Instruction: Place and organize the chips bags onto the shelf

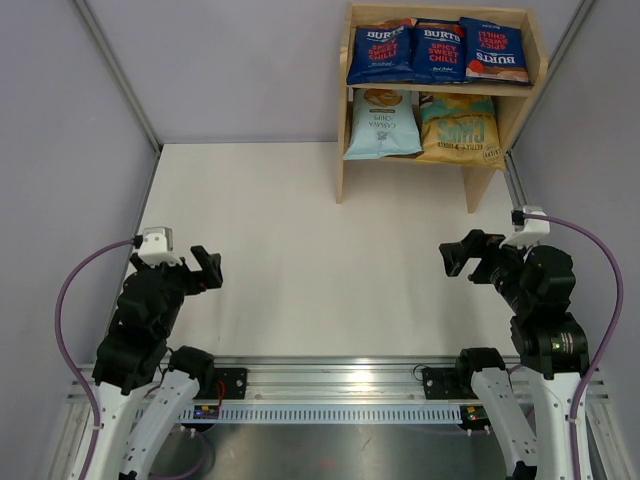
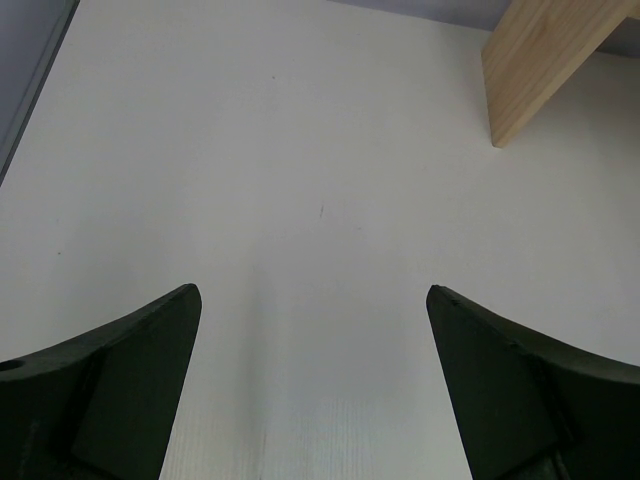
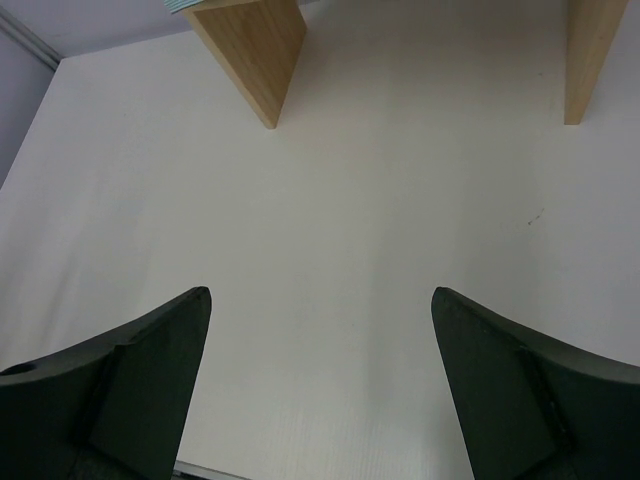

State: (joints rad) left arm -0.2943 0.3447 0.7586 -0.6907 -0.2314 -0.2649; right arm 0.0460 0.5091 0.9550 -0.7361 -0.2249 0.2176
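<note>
The wooden shelf (image 1: pixel 343 170) stands at the table's far right. Three dark blue Burts chips bags (image 1: pixel 380 52) (image 1: pixel 438 52) (image 1: pixel 495 50) stand side by side on its upper tier. On the lower tier a light blue bag (image 1: pixel 381 123) leans beside a yellow-gold bag (image 1: pixel 459 130). My left gripper (image 1: pixel 205 268) hovers open over the near left of the table, far from the shelf. My right gripper (image 1: pixel 460 255) is open at the near right, in front of the shelf. The left wrist view shows open jaws (image 2: pixel 312 300) over bare table and one shelf panel (image 2: pixel 540 60). The right wrist view shows open jaws (image 3: pixel 320 300) and two shelf panels (image 3: pixel 255 55).
White tabletop (image 1: pixel 290 260) spreads between the arms and the shelf. Grey walls with metal frame posts (image 1: pixel 120 75) close in the left, back and right. An aluminium rail (image 1: pixel 330 385) carrying both arm bases runs along the near edge. Purple cables loop beside each arm.
</note>
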